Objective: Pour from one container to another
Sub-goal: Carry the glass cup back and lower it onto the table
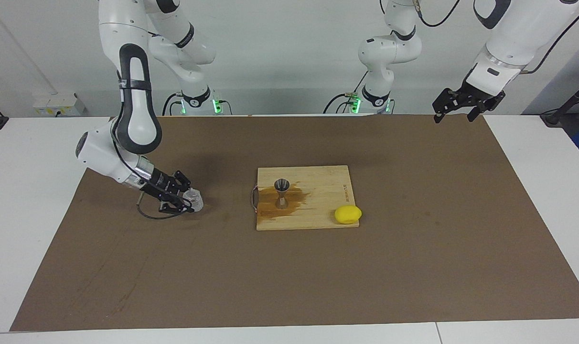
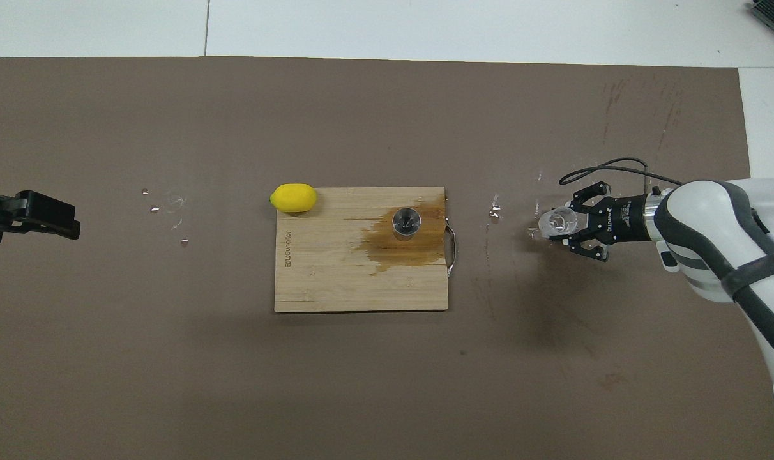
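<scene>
Yellow lemon (image 1: 348, 214) sat at the cutting board's (image 1: 318, 217) corner. On that stained board stood the jigger (image 1: 282, 193), upright, at three o'clock of the right pincer (image 1: 187, 199) in the facing view. That pincer, the nearer one, held the glass cup (image 1: 194, 199) just above the desk (image 1: 289, 267). Over the mat's corner the left pincer (image 1: 464, 107) waited, spread wide.

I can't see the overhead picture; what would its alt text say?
The right gripper is closed around a clear glass cup just above the brown mat. A steel jigger stands on a stained cutting board beside a lemon; the left gripper waits apart.
</scene>
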